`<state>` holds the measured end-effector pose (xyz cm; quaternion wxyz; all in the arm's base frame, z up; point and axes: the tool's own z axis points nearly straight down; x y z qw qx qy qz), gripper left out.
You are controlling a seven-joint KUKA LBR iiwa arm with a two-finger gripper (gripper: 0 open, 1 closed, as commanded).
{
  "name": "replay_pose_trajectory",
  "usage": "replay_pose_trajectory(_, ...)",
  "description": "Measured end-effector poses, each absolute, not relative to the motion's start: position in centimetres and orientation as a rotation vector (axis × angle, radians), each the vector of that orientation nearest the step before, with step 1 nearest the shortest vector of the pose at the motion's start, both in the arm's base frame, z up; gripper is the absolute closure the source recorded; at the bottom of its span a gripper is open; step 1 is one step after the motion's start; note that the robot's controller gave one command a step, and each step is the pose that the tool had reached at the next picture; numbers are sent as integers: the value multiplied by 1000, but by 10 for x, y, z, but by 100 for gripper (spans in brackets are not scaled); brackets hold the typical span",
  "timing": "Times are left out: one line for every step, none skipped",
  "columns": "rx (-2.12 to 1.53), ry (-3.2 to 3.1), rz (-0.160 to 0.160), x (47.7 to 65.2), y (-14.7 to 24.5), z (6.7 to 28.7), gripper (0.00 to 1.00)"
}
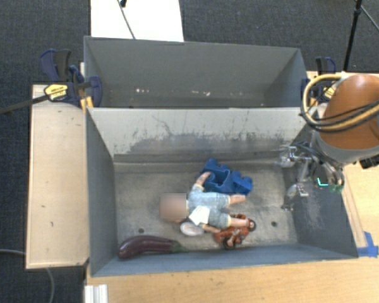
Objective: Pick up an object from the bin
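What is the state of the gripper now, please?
Gripper: cannot be told; it is over the right side of the bin, away from the doll.

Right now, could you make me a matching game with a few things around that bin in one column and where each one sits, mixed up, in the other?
Things
1. doll in pale blue
2. blue plastic piece
3. dark purple eggplant
4. gripper

Places
A. bottom left corner of the bin floor, as the camera sees it
B. close to the right wall
C. middle of the floor
D. just behind the doll, toward the back wall

Pairs: 1-C, 2-D, 3-A, 4-B
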<state>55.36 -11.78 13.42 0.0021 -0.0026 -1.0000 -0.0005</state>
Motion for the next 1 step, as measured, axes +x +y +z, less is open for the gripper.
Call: replay_pose_trajectory(-4,-3144,0,556,-118,138,0)
